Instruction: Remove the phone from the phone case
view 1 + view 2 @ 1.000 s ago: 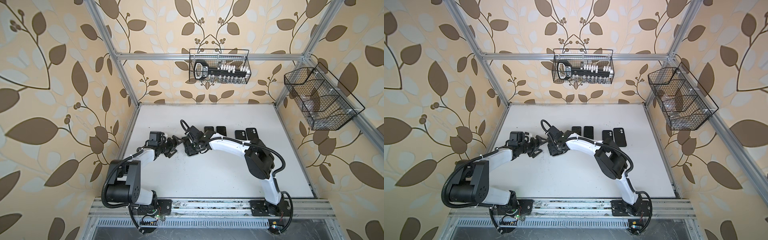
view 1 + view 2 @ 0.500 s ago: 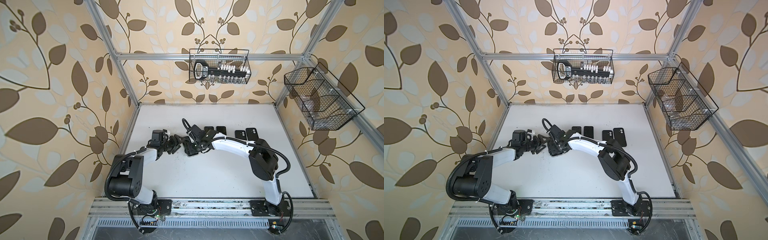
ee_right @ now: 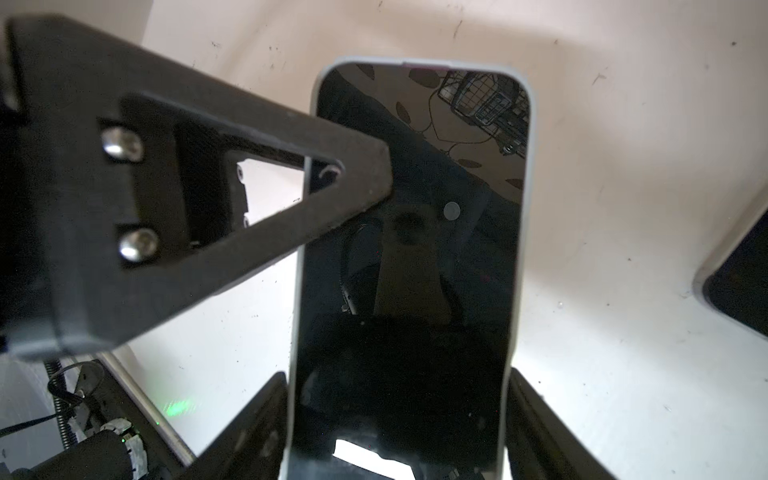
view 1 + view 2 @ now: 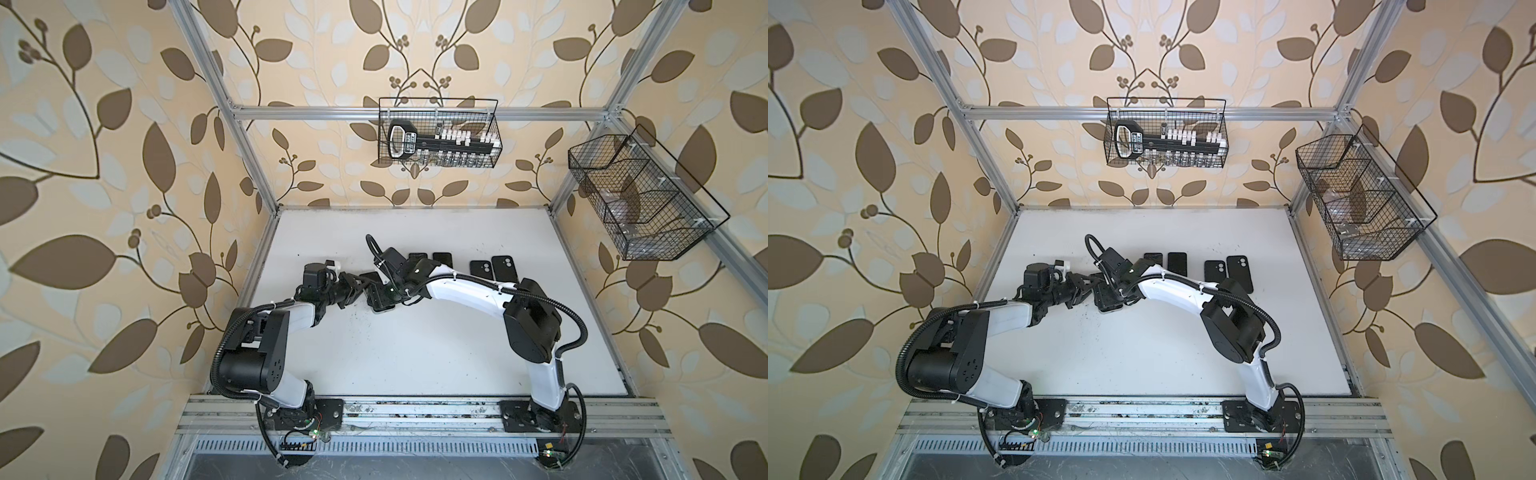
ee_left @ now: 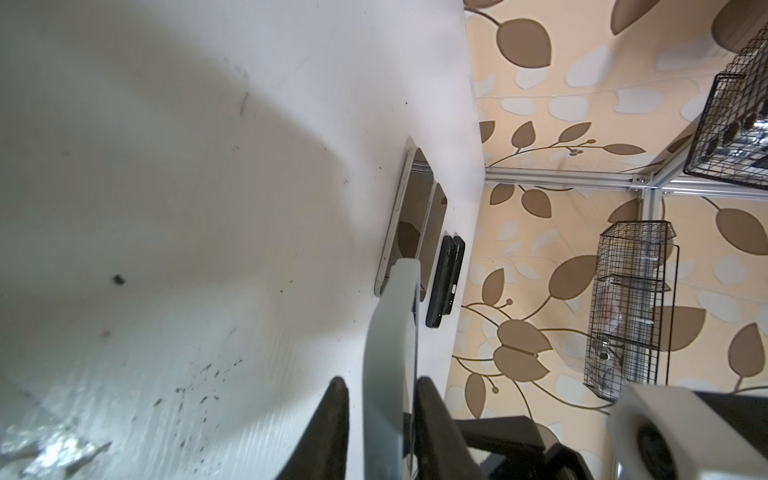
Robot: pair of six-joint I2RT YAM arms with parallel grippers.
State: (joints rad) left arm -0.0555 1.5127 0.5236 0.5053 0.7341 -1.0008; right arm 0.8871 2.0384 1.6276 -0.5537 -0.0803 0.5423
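The phone (image 3: 415, 257), dark screen up with a pale grey rim, is held off the table at the left middle in both top views (image 4: 374, 301) (image 4: 1106, 300). I cannot tell whether that rim is the phone case or the phone's own frame. My right gripper (image 3: 399, 374) (image 4: 384, 291) is shut across the phone's width at one end. My left gripper (image 5: 382, 386) (image 4: 359, 286) has come in from the side and has the phone (image 5: 390, 332) edge-on between its fingers. One of its fingers (image 3: 291, 195) lies on the screen.
On the white table (image 4: 415, 353), behind the arms, lie two bare phones (image 4: 417, 258) (image 4: 442, 261) and two black cases (image 4: 481, 269) (image 4: 504, 269). Wire baskets hang on the back wall (image 4: 438, 139) and the right wall (image 4: 644, 199). A metal rail runs along the front edge.
My left gripper has moved right to the phone and closed its jaws from wide open onto it. The right gripper has kept its hold, shifting only slightly.
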